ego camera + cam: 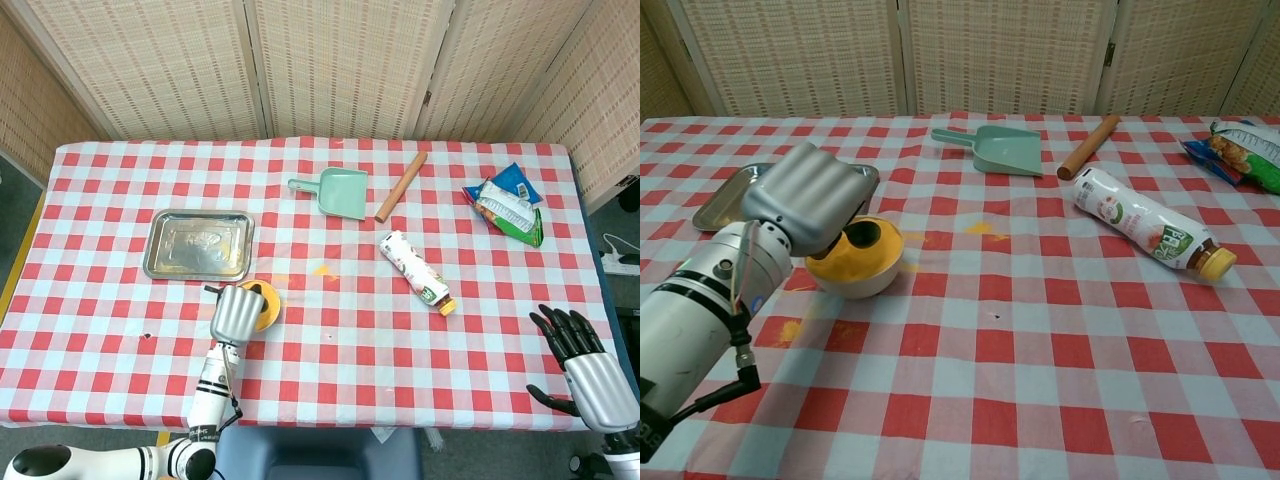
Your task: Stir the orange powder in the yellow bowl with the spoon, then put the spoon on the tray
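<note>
My right hand [585,365] rests spread and empty at the near table edge — only the head view shows it. My left hand [810,197] holds the spoon [861,235] over the yellow bowl [855,262], bowl-end dipped toward the orange powder [885,248] to stir; the tray [198,245] waits just beyond.

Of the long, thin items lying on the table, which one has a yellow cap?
The white printed bottle lying on its side right of centre; its yellow cap points toward the robot. The wooden rolling pin beside the green dustpan is plain brown.
</note>
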Available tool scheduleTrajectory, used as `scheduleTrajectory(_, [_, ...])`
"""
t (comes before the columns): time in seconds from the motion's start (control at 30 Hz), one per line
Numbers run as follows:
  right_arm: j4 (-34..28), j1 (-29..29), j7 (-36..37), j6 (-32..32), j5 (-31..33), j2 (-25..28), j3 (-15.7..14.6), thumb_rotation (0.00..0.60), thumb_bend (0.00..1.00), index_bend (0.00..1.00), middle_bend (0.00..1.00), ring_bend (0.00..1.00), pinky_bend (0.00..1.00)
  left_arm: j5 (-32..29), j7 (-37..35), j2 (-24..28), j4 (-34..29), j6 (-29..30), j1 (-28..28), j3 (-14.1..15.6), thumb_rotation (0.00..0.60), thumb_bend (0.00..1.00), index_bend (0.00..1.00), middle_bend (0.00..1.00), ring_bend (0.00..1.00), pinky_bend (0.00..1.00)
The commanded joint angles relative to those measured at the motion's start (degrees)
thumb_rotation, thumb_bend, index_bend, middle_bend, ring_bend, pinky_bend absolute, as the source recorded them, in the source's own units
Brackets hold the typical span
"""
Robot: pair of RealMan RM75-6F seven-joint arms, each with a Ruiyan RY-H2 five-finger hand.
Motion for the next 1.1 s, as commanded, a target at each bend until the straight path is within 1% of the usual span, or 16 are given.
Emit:
scheduleTrajectory(0.03, [-0.03,-0.02,-0.03,0.07,0.05,-0.03,0.07,0.6,0.04,0.0,0.0,0.0,0.0,-0.53,-1.0,-0.4,1.36,-0.1,-0.22,0.26,0.6,0.48,0.45,1.0,1.0,1.0])
scheduleTrajectory(0.17, [0.0,0.04,-0.08,0.06,0.12,-0.12,0.21,0.6,0.04,0.0,0.0,0.0,0.0,-0.66,-1.31,-0.52,1.84,0.33,-0.44,0.61,0.6,0.48,0.34,1.0,1.0,1.0])
scheduleTrajectory(0.27, [0.03,0.15,-0.12,-0.13,0.16,-0.17,0.25,0.6,0.04,0.0,0.0,0.0,0.0,-0.44,-1.35,-0.12,0.85,0.9,-0.45,0.99,0.6,0.48,0.31,1.0,1.0,1.0])
scheduleTrajectory(0.43, [0.09,0.24,-0.43,-0.44,0.08,-0.3,0.16,0.6,0.04,0.0,0.0,0.0,0.0,0.83,-2.37,1.87,-2.21,2.44,0.41,2.32,0.6,0.48,0.31,1.0,1.0,1.0])
scheduleTrajectory(0.53, [0.04,0.23,-0.7,-0.56,-0.04,-0.35,0.03,0.6,0.04,0.0,0.0,0.0,0.0,2.37,-4.08,4.45,-4.66,3.68,1.59,3.68,0.6,0.48,0.33,1.0,1.0,1.0])
scheduleTrajectory(0.6, [-0.02,0.14,-0.81,-0.46,-0.07,-0.38,-0.01,0.6,0.04,0.0,0.0,0.0,0.0,4.18,-6.93,6.83,-6.12,4.83,2.89,5.02,0.6,0.48,0.34,1.0,1.0,1.0])
scheduleTrajectory(0.7, [-0.07,0.08,-1.13,-0.46,-0.1,-0.5,-0.06,0.6,0.04,0.0,0.0,0.0,0.0,5.76,-11.86,9.96,-6.71,5.45,4.66,6.53,0.6,0.48,0.38,1.0,1.0,1.0])
scheduleTrajectory(0.8, [-0.21,0.13,-1.69,-0.65,-0.44,-0.67,-0.24,0.6,0.04,0.0,0.0,0.0,0.0,6.2,-14.9,11.48,-4.78,5.3,5.6,7.11,0.6,0.48,0.4,1.0,1.0,1.0])
scheduleTrajectory(0.87, [-0.34,0.14,-2.08,-0.67,-0.73,-0.79,-0.35,0.6,0.04,0.0,0.0,0.0,0.0,7.57,-17.72,11.26,-1.73,5.36,5.9,7.68,0.6,0.48,0.42,1.0,1.0,1.0])
scheduleTrajectory(0.97, [-0.45,0.15,-2.54,-0.66,-0.92,-0.96,-0.39,0.6,0.04,0.0,0.0,0.0,0.0,10.47,-22.7,9.54,4.29,5.48,6.28,9.2,0.6,0.47,0.45,1.0,1.0,1.0])
scheduleTrajectory(1.1, [-0.47,0.24,-3.01,-0.92,-1.08,-1.12,-0.48,0.6,0.04,0.0,0.0,0.0,0.0,14.17,-27.97,6.11,12.92,6.22,6.47,10.65,0.6,0.46,0.45,1.0,1.0,1.0])
